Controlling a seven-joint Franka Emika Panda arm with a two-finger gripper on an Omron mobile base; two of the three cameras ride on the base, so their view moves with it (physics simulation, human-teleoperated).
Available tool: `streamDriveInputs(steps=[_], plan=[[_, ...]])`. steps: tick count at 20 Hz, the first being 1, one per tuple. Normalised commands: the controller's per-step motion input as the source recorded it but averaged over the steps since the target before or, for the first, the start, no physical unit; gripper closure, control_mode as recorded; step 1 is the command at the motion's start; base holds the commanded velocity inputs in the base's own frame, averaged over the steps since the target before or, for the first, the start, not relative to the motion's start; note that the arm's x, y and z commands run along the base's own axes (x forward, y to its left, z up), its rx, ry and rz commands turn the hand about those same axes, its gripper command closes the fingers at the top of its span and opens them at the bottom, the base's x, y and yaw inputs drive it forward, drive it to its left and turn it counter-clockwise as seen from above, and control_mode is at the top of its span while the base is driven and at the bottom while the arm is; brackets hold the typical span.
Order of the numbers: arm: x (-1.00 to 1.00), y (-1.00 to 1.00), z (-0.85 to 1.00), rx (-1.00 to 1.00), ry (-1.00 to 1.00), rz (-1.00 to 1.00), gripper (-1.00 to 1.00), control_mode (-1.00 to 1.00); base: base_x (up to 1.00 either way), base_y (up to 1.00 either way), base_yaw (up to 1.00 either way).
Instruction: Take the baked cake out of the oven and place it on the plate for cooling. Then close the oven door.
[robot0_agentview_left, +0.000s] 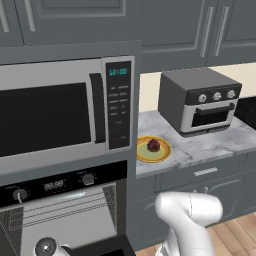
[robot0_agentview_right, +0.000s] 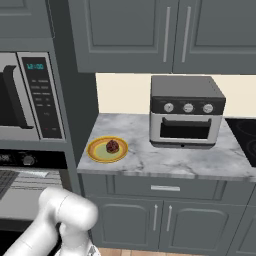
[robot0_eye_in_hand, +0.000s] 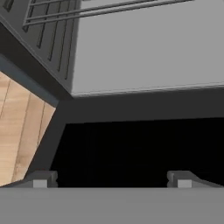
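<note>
The small dark reddish-brown baked cake (robot0_agentview_left: 153, 145) (robot0_agentview_right: 112, 146) sits upright on the yellow-rimmed plate (robot0_agentview_left: 161, 155) (robot0_agentview_right: 94, 151) at the left end of the marble counter. The oven (robot0_agentview_left: 55, 186) (robot0_agentview_right: 20, 186) stands open below the microwave, with wire racks (robot0_eye_in_hand: 109, 8) above its bare grey floor (robot0_eye_in_hand: 148, 48). The oven door (robot0_eye_in_hand: 140, 148) (robot0_agentview_left: 107, 248) hangs down, its dark glass just under my hand. In the hand view my gripper (robot0_eye_in_hand: 111, 181) hovers close over the door's inner face, open, with nothing between its wide-set fingertips (robot0_eye_in_hand: 41, 179).
A silver microwave (robot0_agentview_left: 50, 115) is built in above the oven. A boxy grey toaster oven (robot0_agentview_left: 200, 100) (robot0_agentview_right: 186, 112) stands on the counter right of the plate, and a black cooktop (robot0_agentview_right: 245, 135) lies beyond it. Wooden floor (robot0_eye_in_hand: 22, 127) shows beside the door's edge.
</note>
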Motion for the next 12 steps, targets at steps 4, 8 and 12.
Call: streamDriveInputs(steps=[4,8,12], plan=[[-0.54,-0.21,0.29,-0.01,0.17,0.0,-1.0,-1.0,0.0,0.0,0.0],[-0.65,-0.27,0.21,0.0,0.08,-0.01,-1.0,-1.0,0.0,0.0,0.0],[-0.72,-0.35,0.11,-0.03,0.01,0.0,-1.0,-1.0,0.0,0.0,0.0]])
